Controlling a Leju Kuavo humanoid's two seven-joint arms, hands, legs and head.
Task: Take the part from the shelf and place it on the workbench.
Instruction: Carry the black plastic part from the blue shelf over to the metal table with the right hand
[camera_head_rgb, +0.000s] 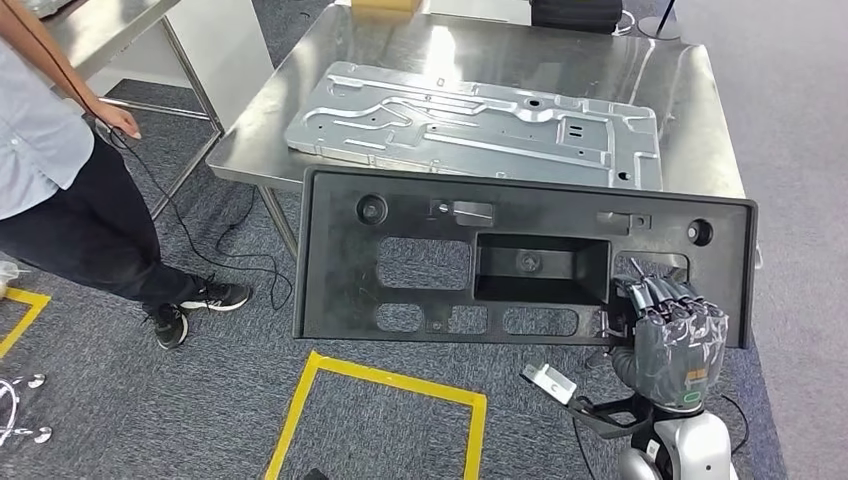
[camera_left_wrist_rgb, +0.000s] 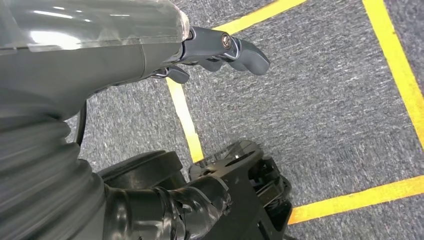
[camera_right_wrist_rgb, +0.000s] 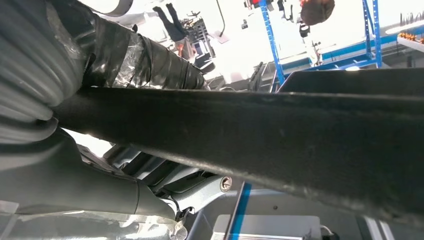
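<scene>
The right hand (camera_head_rgb: 668, 322) grips the black plastic panel (camera_head_rgb: 420, 265) at its lower right edge, fingers curled over the rim. The panel hangs in front of the steel workbench (camera_head_rgb: 690, 110), its top edge overlapping the near side; whether it touches is hard to tell. A silver metal sheet (camera_head_rgb: 470, 125) lies on the bench. The left hand (camera_left_wrist_rgb: 220, 50) hangs over grey carpet with yellow tape (camera_left_wrist_rgb: 186, 117), holding nothing, fingers loosely apart. A person (camera_head_rgb: 60, 190) stands left. No writing is legible.
</scene>
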